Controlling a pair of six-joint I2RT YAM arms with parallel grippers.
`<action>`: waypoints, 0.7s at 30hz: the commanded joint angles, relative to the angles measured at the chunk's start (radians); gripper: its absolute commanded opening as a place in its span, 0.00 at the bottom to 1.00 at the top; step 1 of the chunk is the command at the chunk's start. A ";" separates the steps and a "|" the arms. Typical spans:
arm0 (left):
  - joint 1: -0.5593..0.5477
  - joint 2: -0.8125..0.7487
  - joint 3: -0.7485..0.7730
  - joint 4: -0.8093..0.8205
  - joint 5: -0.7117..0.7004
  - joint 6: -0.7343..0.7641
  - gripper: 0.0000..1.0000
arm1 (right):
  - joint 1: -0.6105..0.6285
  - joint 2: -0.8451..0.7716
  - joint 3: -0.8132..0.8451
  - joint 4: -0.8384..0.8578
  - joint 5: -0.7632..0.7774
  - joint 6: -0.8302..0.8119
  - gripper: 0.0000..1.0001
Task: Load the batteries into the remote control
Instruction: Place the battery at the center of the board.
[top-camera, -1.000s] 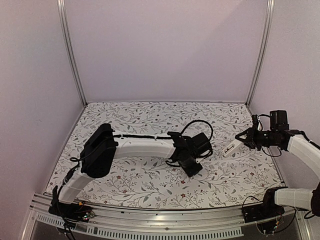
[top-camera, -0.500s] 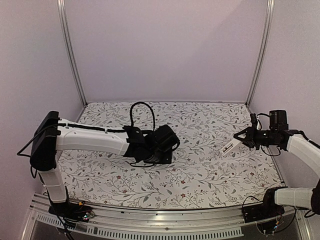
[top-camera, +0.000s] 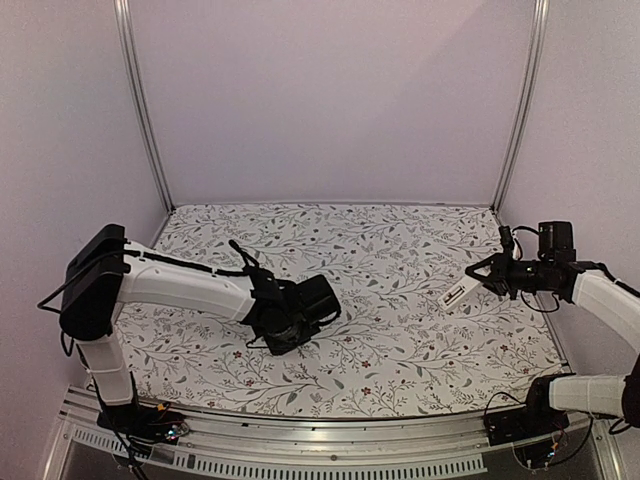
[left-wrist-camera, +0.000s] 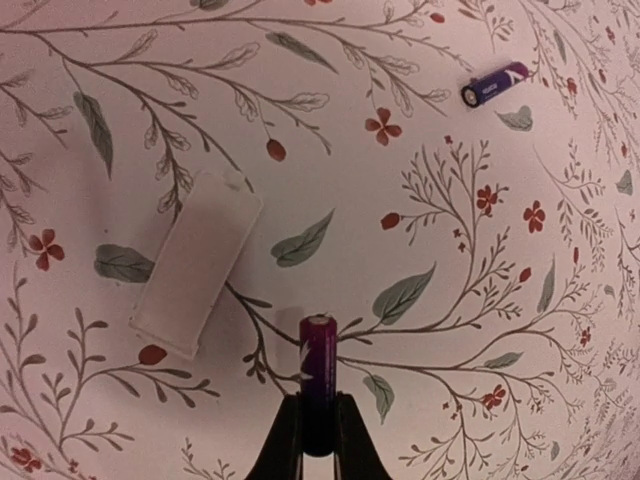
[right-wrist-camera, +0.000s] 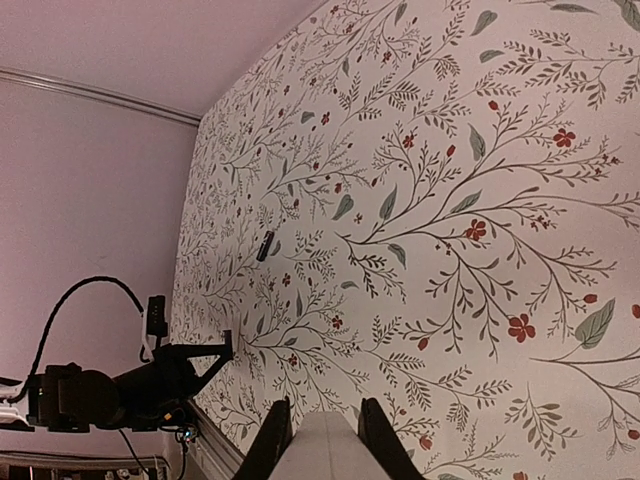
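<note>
In the left wrist view my left gripper (left-wrist-camera: 318, 402) is shut on one dark purple battery (left-wrist-camera: 318, 360), which sticks out forward between the fingers, close over the cloth. The second battery (left-wrist-camera: 494, 85) lies loose at the far right; it also shows in the right wrist view (right-wrist-camera: 265, 245). In the top view my left gripper (top-camera: 272, 338) is low at the table's centre-left and hides its battery. My right gripper (top-camera: 482, 277) is shut on the white remote control (top-camera: 462, 293) and holds it above the table's right side; the remote's near end shows between the fingers (right-wrist-camera: 330, 450).
A short flat white cover piece (left-wrist-camera: 195, 262) lies on the floral cloth just left of the held battery. The left arm (right-wrist-camera: 110, 390) shows dark at the far side of the right wrist view. Metal posts (top-camera: 140, 105) and walls bound the table.
The left arm has swung from the table's middle right over to centre-left and dropped low. The right arm with the remote has barely moved.
</note>
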 joint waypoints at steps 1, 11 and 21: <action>0.034 0.046 0.013 -0.029 0.057 -0.127 0.00 | -0.002 0.008 -0.014 0.034 -0.014 0.011 0.00; 0.052 0.103 0.062 0.008 0.082 -0.114 0.10 | -0.004 0.023 -0.018 0.045 -0.014 0.008 0.00; 0.070 0.063 0.083 0.045 0.091 0.028 0.39 | -0.002 0.022 -0.018 0.048 -0.021 0.006 0.00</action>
